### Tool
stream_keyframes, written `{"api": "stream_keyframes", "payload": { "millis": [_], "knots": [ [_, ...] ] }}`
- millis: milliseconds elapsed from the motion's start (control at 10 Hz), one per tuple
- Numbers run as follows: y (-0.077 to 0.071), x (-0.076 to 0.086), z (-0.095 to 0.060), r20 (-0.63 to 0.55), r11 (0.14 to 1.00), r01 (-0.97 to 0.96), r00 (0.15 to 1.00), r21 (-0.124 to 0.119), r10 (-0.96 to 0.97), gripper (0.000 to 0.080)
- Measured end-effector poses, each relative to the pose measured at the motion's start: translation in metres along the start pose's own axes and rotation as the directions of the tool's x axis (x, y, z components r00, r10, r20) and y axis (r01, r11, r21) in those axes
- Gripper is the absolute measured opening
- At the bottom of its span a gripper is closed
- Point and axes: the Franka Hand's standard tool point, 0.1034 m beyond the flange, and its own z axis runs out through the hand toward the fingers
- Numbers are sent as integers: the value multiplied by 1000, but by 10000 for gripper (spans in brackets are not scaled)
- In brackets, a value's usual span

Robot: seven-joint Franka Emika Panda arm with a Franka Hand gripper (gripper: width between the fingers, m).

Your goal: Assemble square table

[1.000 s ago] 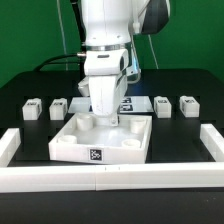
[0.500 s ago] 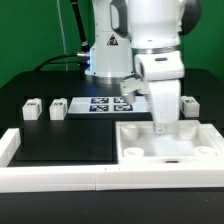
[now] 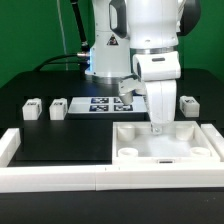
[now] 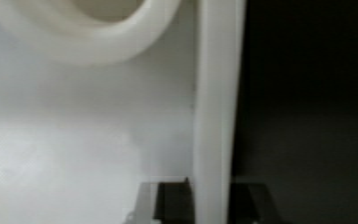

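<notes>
The white square table slab (image 3: 165,150) lies socket side up in the front corner on the exterior view's right, against the border rails. My gripper (image 3: 157,130) stands upright over the slab's far rim. In the wrist view the thin rim (image 4: 217,100) runs between my two dark fingers (image 4: 169,203), and the gripper (image 4: 202,202) is shut on it. A round corner socket (image 4: 114,25) shows beside the rim. Two short white legs (image 3: 33,109) (image 3: 58,107) stand at the exterior view's left and one leg (image 3: 187,104) at its right. A fourth leg is hidden.
The marker board (image 3: 105,104) lies flat behind the slab. A long white rail (image 3: 55,178) runs along the front, with short rail pieces at the exterior view's left (image 3: 8,146) and right (image 3: 216,133). The arm's base stands at the back.
Over the last second the slab slid with my gripper from the middle to the front corner on the exterior view's right. In the last half second the gripper shifted only slightly.
</notes>
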Motion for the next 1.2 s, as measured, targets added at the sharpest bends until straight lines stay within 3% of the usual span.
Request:
{"api": "stream_keyframes", "payload": {
  "millis": [100,300,500,700,800,900,1000,1200],
  "knots": [
    [4,6,1,8,1000,12,1000,7,-12,54],
    [4,6,1,27,998,8,1000,55,-9,54],
    [4,6,1,30,998,7,1000,61,-8,54],
    [3,5,1,30,998,5,1000,63,-7,297],
    [3,5,2,31,998,4,1000,63,-6,297],
    [3,4,2,31,998,4,1000,63,-6,498],
    [3,4,2,31,998,4,1000,63,-6,600],
    [3,4,2,31,998,4,1000,64,-6,639]
  ]
}}
